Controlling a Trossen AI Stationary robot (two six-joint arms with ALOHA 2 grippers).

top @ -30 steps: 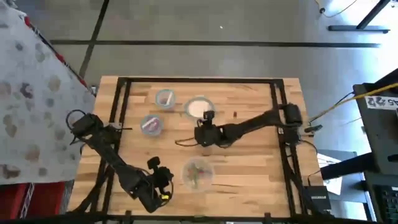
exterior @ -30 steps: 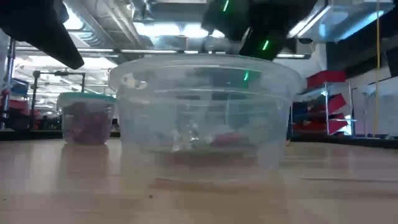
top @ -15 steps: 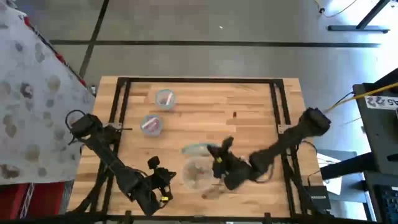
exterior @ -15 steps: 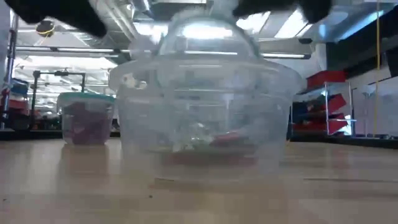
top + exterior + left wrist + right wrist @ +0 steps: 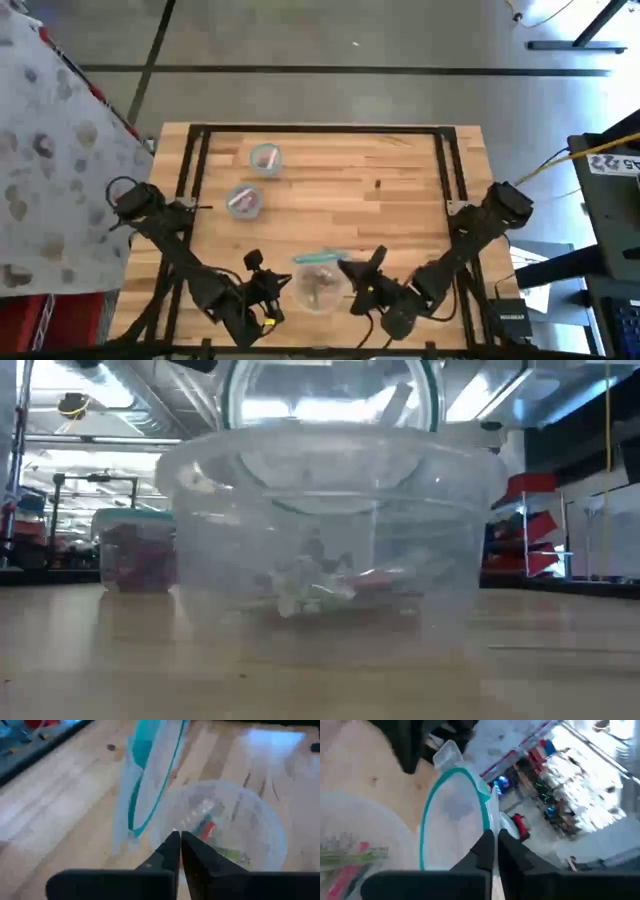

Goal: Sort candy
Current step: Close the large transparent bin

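- Currently the right tool (image 5: 352,272), fingers pressed together on its rim, holds a round clear teal-rimmed lid (image 5: 454,815) tilted just beside the large clear plastic bowl (image 5: 320,285).
- Left tool (image 5: 283,283), pressed together and empty, sits at the bowl's opposite side.
- Pink and green candy (image 5: 210,831) lies inside.
- Judged next: put the lid onto the bowl.
- Two small lidded tubs (image 5: 244,200) hold sorted pieces.

The left gripper (image 5: 179,839) has its two dark fingers pressed together, tips meeting at the near rim of a clear round bowl (image 5: 260,820). Just ahead of the tips, inside the bowl, lie candy (image 5: 207,829) pieces, one reddish and one greenish. Off to one side of the tips, a teal-rimmed clear lid (image 5: 150,775) stands tilted on edge above the wooden table (image 5: 65,795).
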